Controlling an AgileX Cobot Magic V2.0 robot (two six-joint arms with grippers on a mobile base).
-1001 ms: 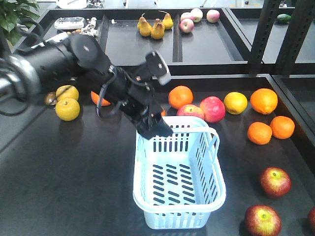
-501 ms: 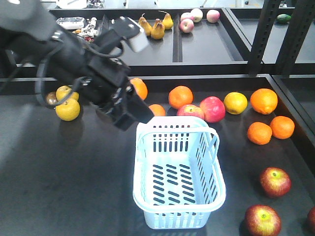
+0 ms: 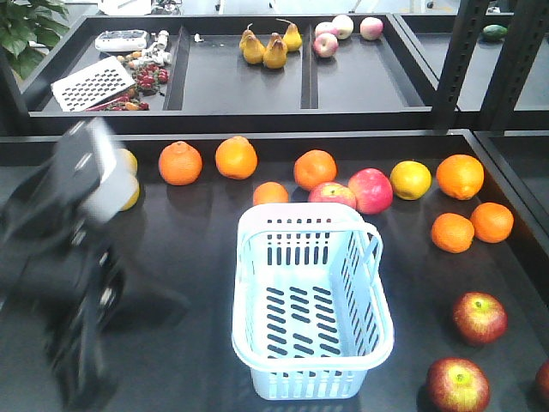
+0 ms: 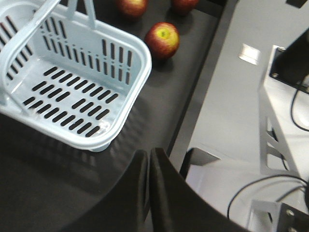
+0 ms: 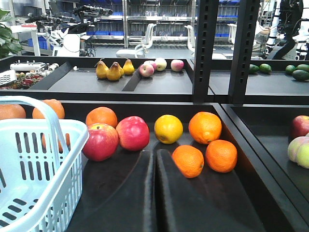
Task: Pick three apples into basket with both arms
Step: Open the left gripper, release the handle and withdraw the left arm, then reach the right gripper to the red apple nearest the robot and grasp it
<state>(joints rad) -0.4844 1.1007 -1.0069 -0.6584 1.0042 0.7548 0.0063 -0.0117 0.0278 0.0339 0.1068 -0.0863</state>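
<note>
Sitting basket [image 3: 309,382]: pale blue plastic, upright, mid bench [image 3: 171,343] toward its near edge; slotted walls + floor, one loop handle standing up on its right side (front view).
Dark red apples [image 3: 479,318]: three, on bench at near-right corner, right of basket, all outside it — one cut off by right edge of frame. Left wrist cam also shows them [image 4: 162,38] past basket's corner; closest one near the wall [image 4: 116,53], not touching.
Left arm [image 3: 77,257]: black w/ light grey wrist block, heavily blurred, low by bench's left edge, apart from basket.
Left gripper [image 4: 148,155]: fingers pressed together, nothing betw them; at bench's edge, near basket's corner.
Right gripper [image 5: 155,157]: fingers together, only a thin seam, nothing held; low over bench, basket [image 5: 48,159] to its left.
Pink-red apples [image 3: 370,189]: pair side by side, just behind basket's far rim.
Oranges [image 3: 236,157]: row along bench's far edge + more toward right edge.
Yellow citrus [image 3: 410,179]: betw pink-red apples & a big orange.
Pears [image 3: 273,47]: three clustered in back tray [image 3: 232,86].
Grater [image 3: 93,83]: back-left tray — tilted, beside small red fruit.
</note>
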